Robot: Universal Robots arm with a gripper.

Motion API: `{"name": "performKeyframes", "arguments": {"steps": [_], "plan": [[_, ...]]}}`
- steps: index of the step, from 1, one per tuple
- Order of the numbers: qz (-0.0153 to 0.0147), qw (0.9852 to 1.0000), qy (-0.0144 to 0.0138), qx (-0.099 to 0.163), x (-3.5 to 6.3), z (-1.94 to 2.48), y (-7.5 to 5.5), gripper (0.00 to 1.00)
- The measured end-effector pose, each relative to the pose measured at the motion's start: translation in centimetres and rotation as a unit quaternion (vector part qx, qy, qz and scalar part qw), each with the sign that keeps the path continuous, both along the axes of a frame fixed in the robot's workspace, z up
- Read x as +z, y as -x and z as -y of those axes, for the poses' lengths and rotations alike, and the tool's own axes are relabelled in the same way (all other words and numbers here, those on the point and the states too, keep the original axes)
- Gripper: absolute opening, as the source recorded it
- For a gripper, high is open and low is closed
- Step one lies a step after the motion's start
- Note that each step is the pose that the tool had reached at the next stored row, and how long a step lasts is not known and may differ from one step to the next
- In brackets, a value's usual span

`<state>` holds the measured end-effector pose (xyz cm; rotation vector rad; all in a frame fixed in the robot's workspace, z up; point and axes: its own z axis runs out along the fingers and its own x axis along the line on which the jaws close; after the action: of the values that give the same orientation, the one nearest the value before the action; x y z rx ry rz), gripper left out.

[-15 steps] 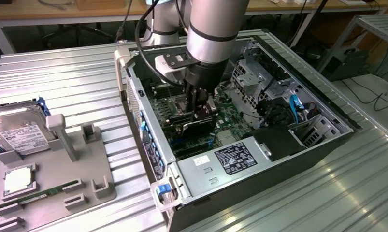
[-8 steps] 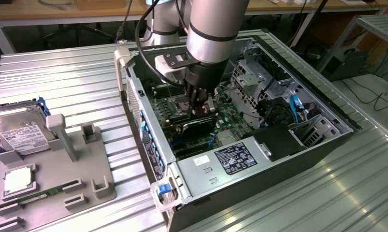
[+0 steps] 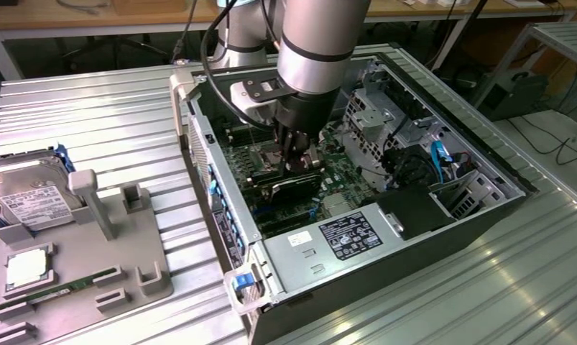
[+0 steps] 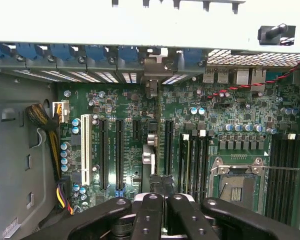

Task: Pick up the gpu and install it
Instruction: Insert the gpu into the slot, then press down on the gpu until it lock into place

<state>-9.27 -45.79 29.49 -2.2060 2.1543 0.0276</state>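
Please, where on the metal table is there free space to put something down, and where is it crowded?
Free: the ribbed table between the grey tray and the computer case, and the strip at the exterior view's lower right. Crowded: inside the case, where the gripper holds the gpu at the motherboard.

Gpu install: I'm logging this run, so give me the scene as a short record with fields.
gripper: shut, down inside the open computer case, at the gpu's top edge
gpu: upright on the motherboard, among the expansion slots; seating cannot be told
holder tray: outside the case, carrying hard drive and memory stick
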Motion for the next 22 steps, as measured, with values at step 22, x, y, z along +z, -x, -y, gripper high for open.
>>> {"name": "performKeyframes", "arguments": {"steps": [22], "plan": [[0.0001,1.0000,0.0008,0.000,-0.05,0.37,2.9,0.11]]}}
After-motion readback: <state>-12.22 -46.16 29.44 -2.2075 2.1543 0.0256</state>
